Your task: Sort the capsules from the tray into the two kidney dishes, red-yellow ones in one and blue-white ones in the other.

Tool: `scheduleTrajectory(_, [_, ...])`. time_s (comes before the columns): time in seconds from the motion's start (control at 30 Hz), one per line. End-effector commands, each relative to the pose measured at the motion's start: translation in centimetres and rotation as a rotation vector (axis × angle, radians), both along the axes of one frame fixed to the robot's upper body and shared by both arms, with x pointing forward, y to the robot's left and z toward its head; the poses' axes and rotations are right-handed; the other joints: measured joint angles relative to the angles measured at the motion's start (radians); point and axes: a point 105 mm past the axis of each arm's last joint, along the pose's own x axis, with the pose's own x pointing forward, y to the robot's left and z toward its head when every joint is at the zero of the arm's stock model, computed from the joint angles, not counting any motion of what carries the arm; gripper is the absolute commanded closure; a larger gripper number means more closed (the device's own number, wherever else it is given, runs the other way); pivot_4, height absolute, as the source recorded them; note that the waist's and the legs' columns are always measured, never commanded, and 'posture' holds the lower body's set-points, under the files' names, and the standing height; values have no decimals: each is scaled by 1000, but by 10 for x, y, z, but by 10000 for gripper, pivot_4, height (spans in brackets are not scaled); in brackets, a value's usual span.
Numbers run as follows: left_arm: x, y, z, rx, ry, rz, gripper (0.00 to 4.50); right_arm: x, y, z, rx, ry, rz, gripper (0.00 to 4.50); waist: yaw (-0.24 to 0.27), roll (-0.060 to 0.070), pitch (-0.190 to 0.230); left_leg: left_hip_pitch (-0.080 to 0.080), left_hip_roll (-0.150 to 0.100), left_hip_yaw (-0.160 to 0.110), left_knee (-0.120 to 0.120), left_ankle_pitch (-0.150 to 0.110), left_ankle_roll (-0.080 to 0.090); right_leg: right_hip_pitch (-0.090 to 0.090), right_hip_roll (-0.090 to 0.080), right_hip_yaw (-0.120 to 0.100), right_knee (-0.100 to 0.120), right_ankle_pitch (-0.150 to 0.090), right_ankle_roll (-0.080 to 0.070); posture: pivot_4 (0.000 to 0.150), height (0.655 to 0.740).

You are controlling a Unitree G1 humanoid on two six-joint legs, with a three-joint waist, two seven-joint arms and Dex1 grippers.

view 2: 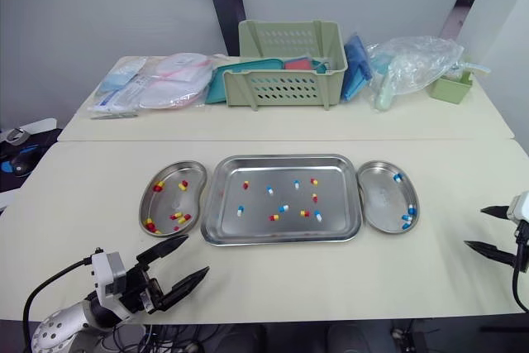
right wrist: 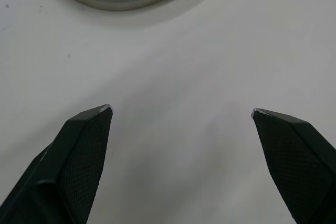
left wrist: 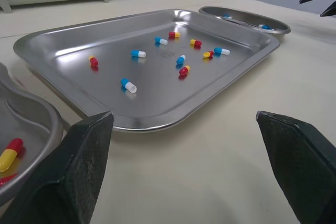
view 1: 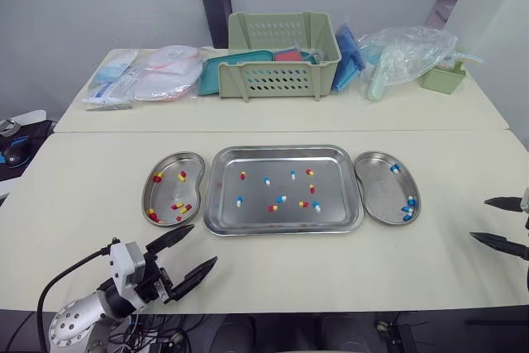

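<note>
A steel tray lies mid-table with several red-yellow and blue-white capsules scattered in it. To its left the left kidney dish holds several red-yellow capsules. To its right the right kidney dish holds a few blue-white capsules. My left gripper hovers open near the table's front edge, in front of the left dish, empty. My right gripper is open at the far right, to the right of the right dish, empty.
On the far table stand a green perforated basket, packaged supplies at the left, a clear plastic bag and a small green box at the right. A seam runs between the two tables.
</note>
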Motion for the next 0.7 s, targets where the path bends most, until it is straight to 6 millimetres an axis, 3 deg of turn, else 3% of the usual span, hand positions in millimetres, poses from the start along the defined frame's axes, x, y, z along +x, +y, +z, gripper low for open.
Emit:
scheduleTrajectory(0.03, [1, 0, 4, 7, -30, 2, 0, 6, 10, 32, -19, -84, 61, 166, -1, 0, 0, 0, 0, 0, 0, 0, 0, 0, 0, 0, 0, 0, 0, 1500, 7400])
scheduleTrajectory(0.17, [3, 0, 5, 1, -33, 4, 0, 16, 55, 54, 25, -129, 208, 166, -5, 1, 0, 0, 0, 0, 0, 0, 0, 0, 0, 0, 0, 0, 0, 1500, 7400])
scheduleTrajectory(0.3, [6, -3, 6, -8, -34, 4, 0, 20, 120, 68, 81, -162, 418, 166, -3, 0, 0, 0, 0, -1, 0, 0, 0, 0, 0, -1, 0, 0, 0, 1500, 7400])
scheduleTrajectory(0.47, [6, -4, 7, -12, -30, 7, 0, 24, 192, 81, 224, -184, 555, 166, 1, -1, 1, -1, 0, -4, 0, 0, 0, 0, 0, -3, 0, 0, 0, 1500, 7400])
scheduleTrajectory(0.57, [7, -4, 8, -12, -30, 6, 0, 29, 225, 84, 288, -183, 585, 166, 7, -1, 1, -2, 0, -5, 0, 0, 0, -1, 0, -3, 0, 0, 0, 1500, 7400])
scheduleTrajectory(0.7, [7, -7, 12, -13, -34, -5, 0, 36, 269, 69, 302, -154, 644, 166, 13, -2, 1, -2, 0, -7, 0, 0, 0, -1, 0, -5, 0, 0, 0, 1500, 7400])
